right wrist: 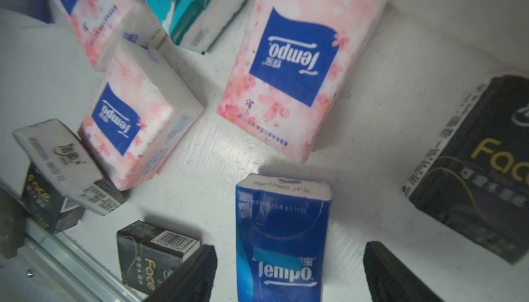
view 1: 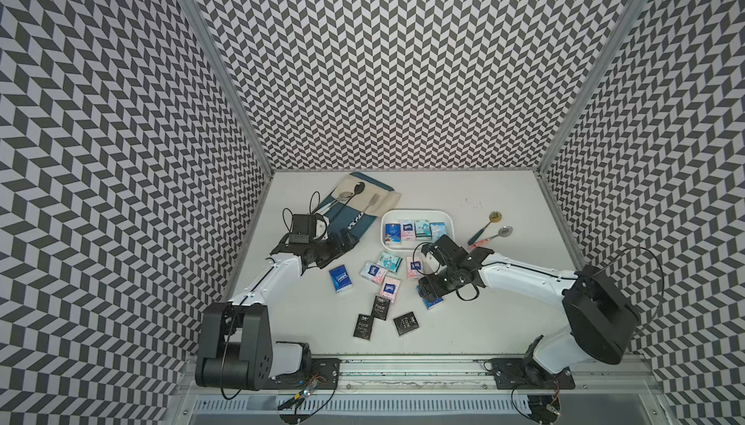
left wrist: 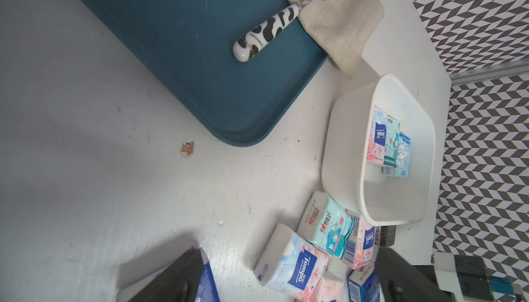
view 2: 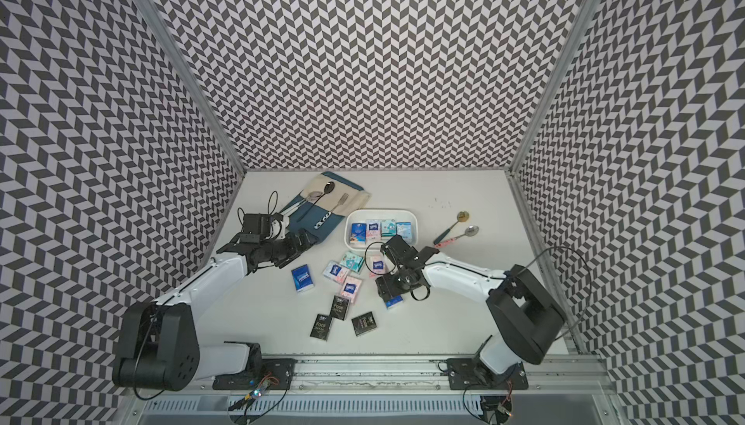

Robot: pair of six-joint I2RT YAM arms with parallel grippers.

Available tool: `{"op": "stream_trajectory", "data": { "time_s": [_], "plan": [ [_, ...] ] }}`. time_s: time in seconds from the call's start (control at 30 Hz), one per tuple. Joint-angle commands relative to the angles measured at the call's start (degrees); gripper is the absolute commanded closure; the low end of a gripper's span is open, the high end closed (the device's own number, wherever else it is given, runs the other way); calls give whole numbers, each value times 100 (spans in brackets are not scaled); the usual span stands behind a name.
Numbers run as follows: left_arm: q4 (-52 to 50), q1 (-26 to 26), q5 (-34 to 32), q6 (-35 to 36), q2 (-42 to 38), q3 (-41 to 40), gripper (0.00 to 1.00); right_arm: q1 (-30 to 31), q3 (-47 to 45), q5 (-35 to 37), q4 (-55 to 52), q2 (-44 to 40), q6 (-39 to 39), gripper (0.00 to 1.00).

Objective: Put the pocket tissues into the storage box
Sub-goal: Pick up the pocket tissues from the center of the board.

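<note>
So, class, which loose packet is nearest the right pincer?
The dark blue Tempo packet: it alone lies between the fingers of the open right pincer. The other loose dark blue packet lies well clear of it.

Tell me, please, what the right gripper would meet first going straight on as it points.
Most likely the dark blue rectangular plastic tissue packet, lying flat just ahead of the right gripper's open jaws; how near is unclear.

Lit brightly and evenly from overhead, with only soft shadows on the tabletop (view 1: 463, 322), bowed by wide-angle distortion toward the edges in both top views, blurred on the farther pocket tissues (right wrist: 94, 14) in the right wrist view.
</note>
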Motion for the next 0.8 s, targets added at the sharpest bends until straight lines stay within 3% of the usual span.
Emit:
{"op": "stream_trajectory", "data": {
  "time_s": [0.0,0.3,0.4,0.6,0.77],
  "plan": [
    [59,-30,-50,44,-99,14,0,193,165,482,-146,150,53,16],
    [59,-28,-41,72,-92,26,0,586,297,648,-214,499,310,17],
    [59,-21,-41,75,-112,11,0,601,364,943,-352,674,428,23],
    [48,-12,-50,91,-134,0,0,604,483,1149,-523,720,552,46],
    [118,-12,-15,56,-93,10,0,605,553,896,-664,414,605,48]
  ]
}}
